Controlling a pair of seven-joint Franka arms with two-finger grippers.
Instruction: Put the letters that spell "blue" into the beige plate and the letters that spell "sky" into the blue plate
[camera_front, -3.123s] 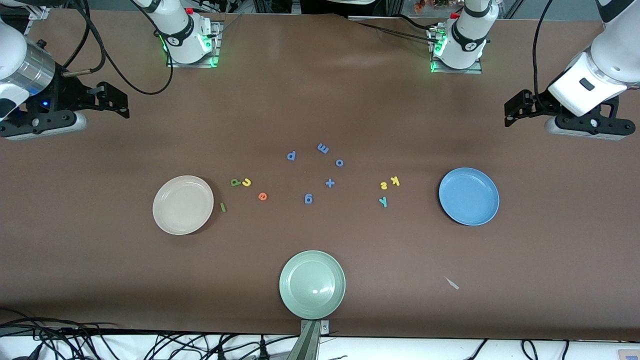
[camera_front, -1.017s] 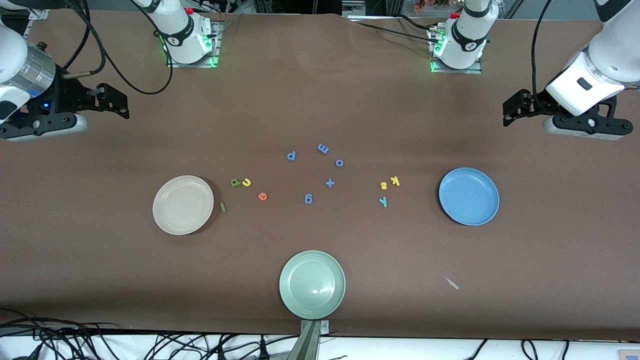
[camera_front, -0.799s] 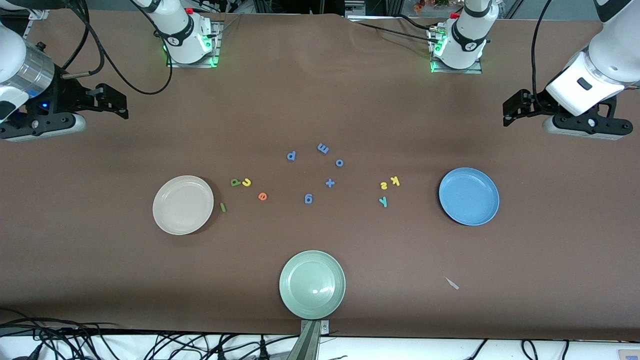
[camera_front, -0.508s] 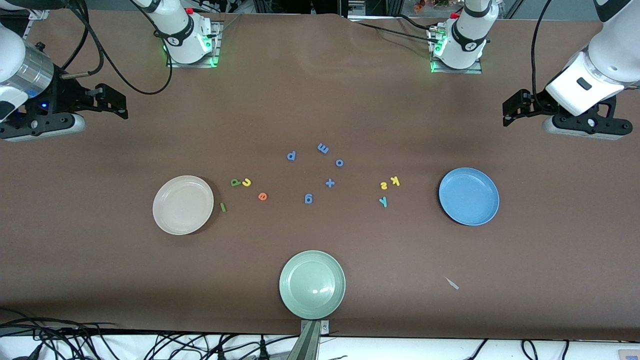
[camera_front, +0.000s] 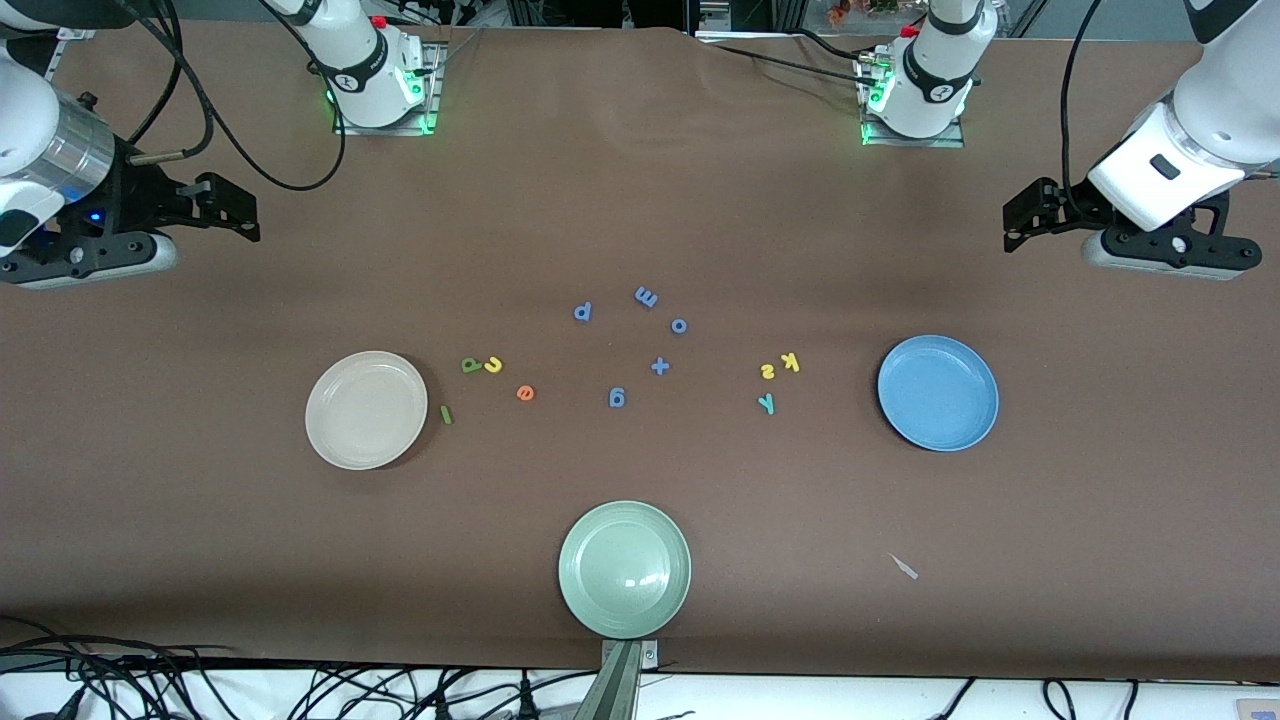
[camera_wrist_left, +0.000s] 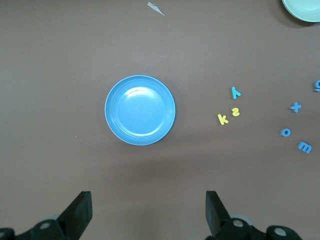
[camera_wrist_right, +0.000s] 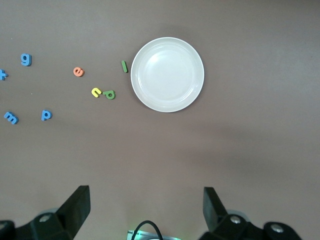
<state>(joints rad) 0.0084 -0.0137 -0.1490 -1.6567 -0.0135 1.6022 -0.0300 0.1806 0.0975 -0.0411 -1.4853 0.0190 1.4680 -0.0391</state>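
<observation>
Slightly shifted, both spread hands, left hand (camera_front: 1020, 215) and right hand (camera_front: 235, 205), hover empty; no letter is grasped yet; a descent onto the green l (camera_front: 446, 414) is called for.

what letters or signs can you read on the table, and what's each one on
"b" dark green letter, "u" yellow letter: touching, on the table
"l" green letter, beside the beige plate
"e" orange letter
"s" yellow, "k" yellow, "y" teal, near the blue plate
"p", "m", "o", "g", "+": blue pieces, loose
Arm base markings: too small to read

open table (camera_front: 640, 200), blue letters (camera_front: 660, 366) crowd middle
</observation>
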